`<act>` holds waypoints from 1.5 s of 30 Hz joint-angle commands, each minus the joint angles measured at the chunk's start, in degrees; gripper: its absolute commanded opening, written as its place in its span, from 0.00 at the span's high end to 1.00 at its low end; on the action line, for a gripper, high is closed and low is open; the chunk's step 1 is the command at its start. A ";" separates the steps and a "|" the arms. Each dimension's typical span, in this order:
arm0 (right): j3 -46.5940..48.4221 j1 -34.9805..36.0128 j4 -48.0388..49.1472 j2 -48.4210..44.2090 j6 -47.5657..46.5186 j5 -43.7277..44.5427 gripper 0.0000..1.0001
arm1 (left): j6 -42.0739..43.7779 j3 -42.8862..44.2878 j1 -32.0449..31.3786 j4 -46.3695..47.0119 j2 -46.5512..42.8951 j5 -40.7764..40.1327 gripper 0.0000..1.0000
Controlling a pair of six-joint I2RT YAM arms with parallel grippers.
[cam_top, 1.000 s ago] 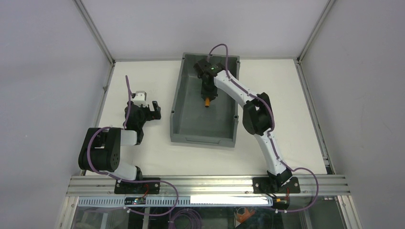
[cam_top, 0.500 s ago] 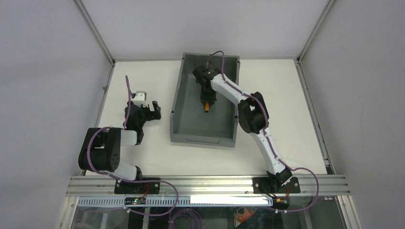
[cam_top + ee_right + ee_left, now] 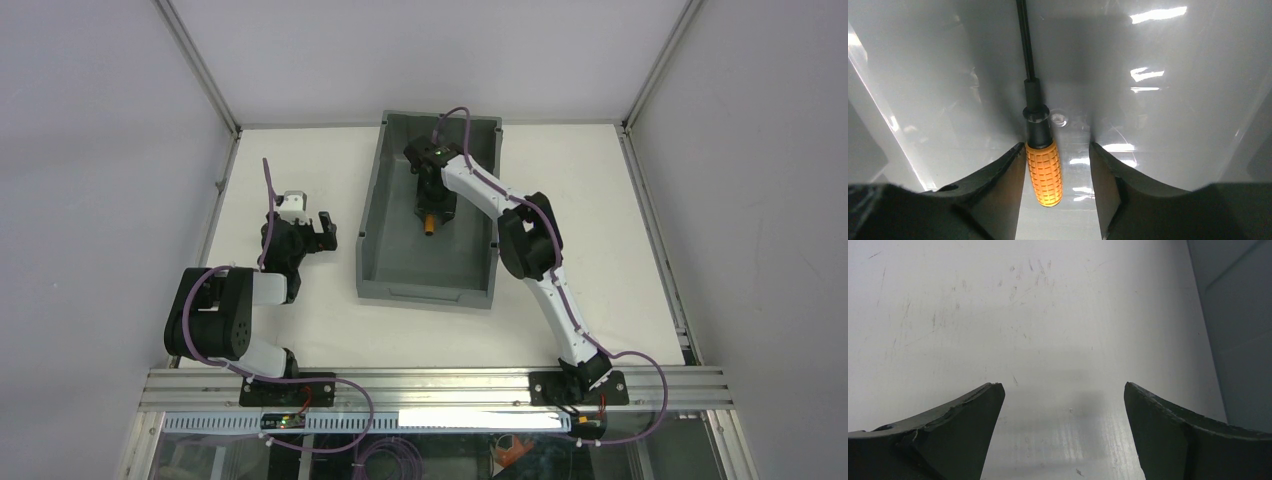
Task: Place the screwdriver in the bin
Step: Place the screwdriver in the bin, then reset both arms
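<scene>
White table (image 3: 300,330), faintly scratched, inside a booth of plain grey walls with metal corner posts. Toward the far middle of it, a bin (image 3: 372,215): dark grey plastic, rectangular, tall walls, rimmed edge, glossy floor throwing back the lights.

Inside the bin, a screwdriver (image 3: 1044,172): short orange handle with a gridded grip, black collar, thin black shaft. Longer than half the bin's width. Sits in the bin's far half, roughly midway between the two long walls and well apart from both. From above, only the orange handle visible past the fingers; shaft hidden there beneath the gripper. In the wrist view, shaft running straight out ahead of the fingers. Resting on the bin floor or just over it: cannot tell which.

Right gripper (image 3: 1057,150) down inside the bin around the handle, jaws parted narrowly. Handle touching one finger, with a clear gap to the other, so no squeeze on it.

Left gripper (image 3: 322,228) outside the bin, near its left wall but apart from it, jaws spread wide over the table, holding nothing.
</scene>
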 commanded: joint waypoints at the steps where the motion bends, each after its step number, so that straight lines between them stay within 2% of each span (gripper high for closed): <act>1: 1.27 -0.31 0.88 0.06 0.89 -0.15 0.46 | 0.64 0.82 0.40 4.29 -0.02 1.41 0.01; 18: 7.06 -0.51 0.17 -6.99 -3.41 -0.71 0.19 | 0.64 0.83 0.40 4.28 -0.04 1.40 0.01; 23: 6.94 -0.47 1.37 -11.01 -5.96 -1.31 0.14 | 0.62 0.82 0.40 4.29 -0.06 1.40 0.01; 30: 7.03 -0.56 3.51 -17.48 -10.59 -1.78 0.01 | 0.59 0.83 0.40 4.28 -0.09 1.41 0.01; 34: 6.72 -1.05 4.17 -21.44 -13.18 -1.01 0.01 | 0.62 0.87 0.40 4.28 -0.03 1.41 0.01; 40: 0.59 -3.10 9.15 -31.27 -17.93 1.84 0.01 | 0.64 0.83 0.40 4.28 -0.05 1.41 0.01; 45: -11.00 -6.24 16.53 -41.48 -21.10 5.00 0.01 | 0.64 0.83 0.40 4.28 -0.04 1.39 0.01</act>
